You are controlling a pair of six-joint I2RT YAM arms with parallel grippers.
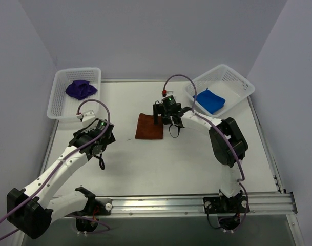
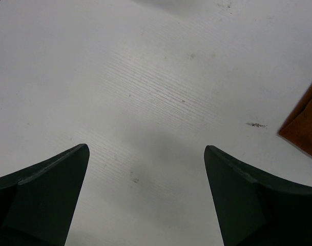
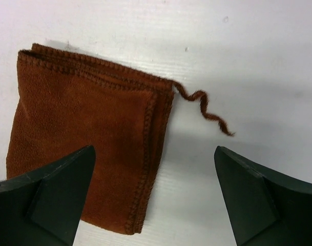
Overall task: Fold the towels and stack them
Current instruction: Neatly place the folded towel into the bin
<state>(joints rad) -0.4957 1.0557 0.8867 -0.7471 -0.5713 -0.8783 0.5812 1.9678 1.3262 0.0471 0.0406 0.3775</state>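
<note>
Folded rust-brown towel (image 3: 89, 143) laid flat on desk (image 3: 258, 61), partly under right fingers (image 3: 58, 200), spread wide, nothing gripped; left fingers (image 2: 43, 195) likewise spread, apart from towel.

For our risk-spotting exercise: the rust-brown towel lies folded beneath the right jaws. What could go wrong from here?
The loose thread at a corner of the rust-brown towel could snag on pickup and pull the fold open.
The purple towel lies crumpled in its basket; the walls may hamper grasping it.
</note>
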